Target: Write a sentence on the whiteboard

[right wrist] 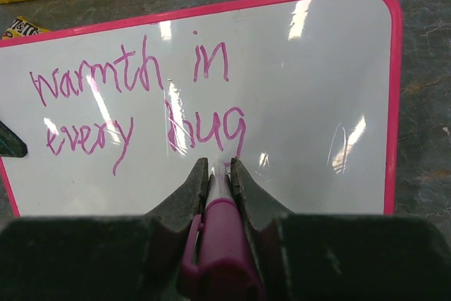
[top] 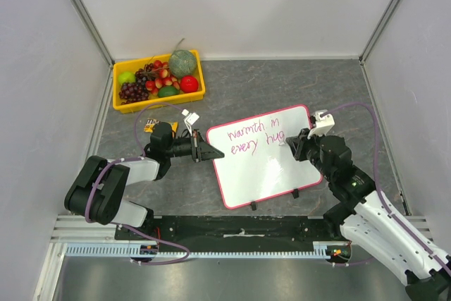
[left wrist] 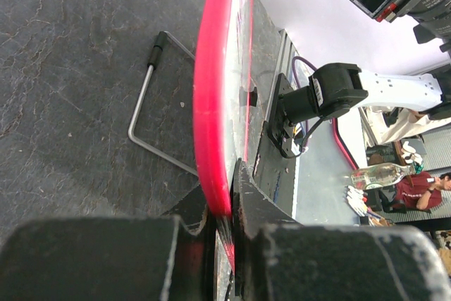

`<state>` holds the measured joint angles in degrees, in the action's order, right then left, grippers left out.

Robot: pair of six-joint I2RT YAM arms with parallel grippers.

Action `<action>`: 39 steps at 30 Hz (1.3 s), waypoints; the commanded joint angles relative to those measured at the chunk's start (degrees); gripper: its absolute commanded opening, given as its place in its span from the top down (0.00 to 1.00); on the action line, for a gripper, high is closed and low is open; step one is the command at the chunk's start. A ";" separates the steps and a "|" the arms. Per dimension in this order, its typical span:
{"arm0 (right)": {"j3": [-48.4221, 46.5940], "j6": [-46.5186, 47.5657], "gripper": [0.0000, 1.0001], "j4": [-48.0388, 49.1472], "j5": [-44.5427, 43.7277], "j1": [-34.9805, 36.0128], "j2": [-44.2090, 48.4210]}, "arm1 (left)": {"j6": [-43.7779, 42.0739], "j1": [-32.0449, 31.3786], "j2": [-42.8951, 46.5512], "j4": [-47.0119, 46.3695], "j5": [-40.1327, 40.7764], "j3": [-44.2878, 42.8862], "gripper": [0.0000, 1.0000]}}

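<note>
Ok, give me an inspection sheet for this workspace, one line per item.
Surface: grey table, stone-patterned.
Job's things: whiteboard set askew to the table edge; sentence reads "warmth in every hug" in two lines; marker tip at the board just below "hug".
Clutter: fruit tray at the far left; snack packet just in front of it.
Grippers: left gripper shut on the whiteboard's left rim; right gripper shut on the marker.
Cables: purple cables loop from both arms over the table.
Surroundings: white walls with metal frame.
</note>
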<state>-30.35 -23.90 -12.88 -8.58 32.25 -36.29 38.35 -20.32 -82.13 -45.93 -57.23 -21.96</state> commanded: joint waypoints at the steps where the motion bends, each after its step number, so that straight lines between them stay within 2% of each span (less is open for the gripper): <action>1: -0.41 -0.88 1.00 0.14 0.14 -0.26 -1.50 | -12.60 -1.04 -1.37 2.16 1.33 1.13 0.98; 13: -4.28 -2.47 1.00 0.58 0.15 -0.26 6.32 | -12.60 -1.04 -1.46 2.16 1.16 1.04 0.98; 22: -4.46 -0.71 1.00 -2.41 -8.02 -0.26 5.36 | -12.60 -1.04 -1.37 2.25 1.16 1.04 0.98; 28: -3.49 -0.27 1.00 -2.32 -9.88 -0.26 4.30 | -12.60 -0.95 -1.46 2.16 1.16 0.95 0.98; 39: 2.74 -0.97 1.00 4.79 -11.46 -0.26 1.23 | -12.60 -1.13 -1.54 2.16 0.90 0.95 0.98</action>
<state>-29.52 -24.93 -12.80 -17.96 32.23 -33.67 38.33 -20.34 -82.13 -46.22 -57.45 -22.02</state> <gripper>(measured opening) 0.190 0.101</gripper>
